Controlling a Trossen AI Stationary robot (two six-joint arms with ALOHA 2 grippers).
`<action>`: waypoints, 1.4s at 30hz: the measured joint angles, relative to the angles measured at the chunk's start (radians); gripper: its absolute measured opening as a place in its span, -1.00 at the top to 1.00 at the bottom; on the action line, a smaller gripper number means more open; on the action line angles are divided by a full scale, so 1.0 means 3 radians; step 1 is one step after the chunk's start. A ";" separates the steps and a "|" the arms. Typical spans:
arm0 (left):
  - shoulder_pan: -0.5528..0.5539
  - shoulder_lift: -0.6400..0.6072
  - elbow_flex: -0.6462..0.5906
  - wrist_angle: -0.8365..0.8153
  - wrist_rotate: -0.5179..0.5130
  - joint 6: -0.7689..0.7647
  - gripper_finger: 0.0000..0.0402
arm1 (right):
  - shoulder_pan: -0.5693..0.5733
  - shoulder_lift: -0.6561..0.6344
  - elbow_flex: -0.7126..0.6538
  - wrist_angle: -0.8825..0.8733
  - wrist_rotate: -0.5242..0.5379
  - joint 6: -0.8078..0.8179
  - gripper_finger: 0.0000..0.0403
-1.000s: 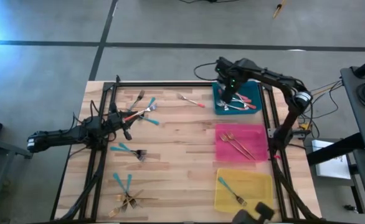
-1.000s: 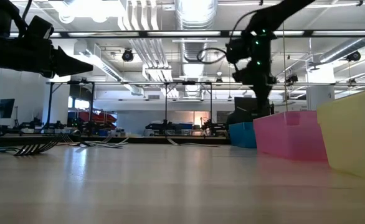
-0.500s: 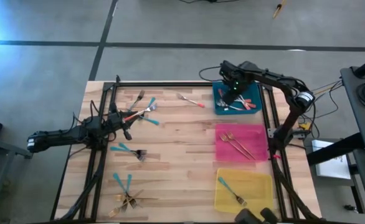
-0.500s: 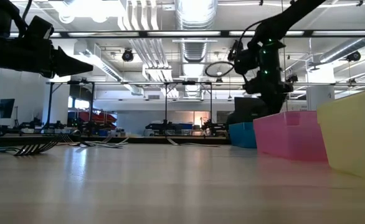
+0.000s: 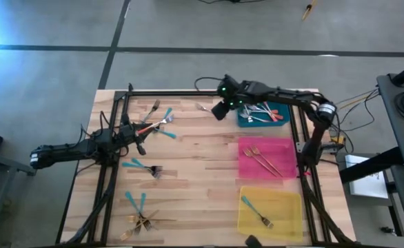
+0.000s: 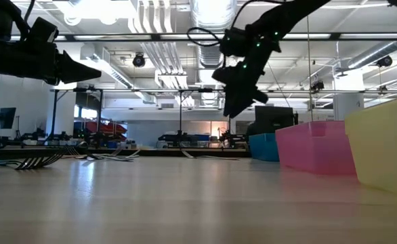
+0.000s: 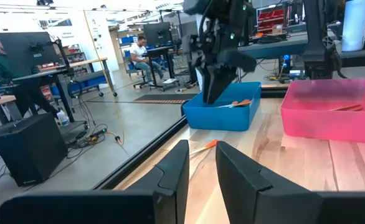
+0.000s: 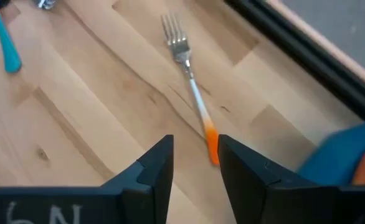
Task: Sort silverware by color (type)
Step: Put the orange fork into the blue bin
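So the blue tray is being used as the reference point here. The right gripper is being held in the air just off the blue tray's outer side, over bare wood, and its fingers are being kept spread with nothing between them; an orange-handled fork is being framed right in that gap in the right wrist view, lying flat on the table beside the blue tray. That same fork is being seen on the wood in front of the blue tray in the left wrist view too. Several orange-handled forks are being kept inside the blue tray. Next to the blue tray a pink tray is being used for a couple of gold forks, and past that a yellow tray is being used for one teal-handled fork. Well away from the blue tray, across the table, the left gripper is being parked near a mixed cluster of forks; its fingers are being held a little apart, nothing pinched. More teal-handled forks and a mixed gold and teal pile are being left on the wood far from the blue tray. People at desks are being seen in the room beyond.
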 joint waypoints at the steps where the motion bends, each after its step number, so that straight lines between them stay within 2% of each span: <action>1: 0.0001 0.0000 0.0000 0.0000 0.0000 0.0000 0.68 | 0.0017 0.0068 0.0041 -0.0002 0.0002 -0.0001 0.41; 13: 0.0000 0.0000 0.0000 0.0000 0.0000 -0.0001 0.68 | 0.0023 0.0946 0.0895 -0.0088 0.0091 -0.0206 0.41; 18: 0.0001 0.0001 0.0000 -0.0001 -0.0001 -0.0001 0.68 | 0.0008 0.1357 0.1417 -0.0552 0.0110 -0.0311 0.41; 24: 0.0001 0.0003 0.0000 -0.0001 -0.0001 0.0000 0.68 | -0.0016 0.1771 0.1941 -0.1120 0.0350 -0.0408 0.41; 28: 0.0001 0.0003 0.0000 -0.0001 -0.0001 0.0000 0.68 | -0.0023 0.1931 0.2078 -0.1175 0.0350 -0.0443 0.41; 37: 0.0000 0.0010 0.0000 0.0000 -0.0001 0.0000 0.68 | -0.0049 0.2047 0.2088 -0.1175 0.0326 -0.0491 0.41; 42: 0.0001 0.0010 0.0000 0.0000 -0.0001 0.0000 0.68 | -0.0050 0.2054 0.2089 -0.1175 0.0231 -0.0553 0.57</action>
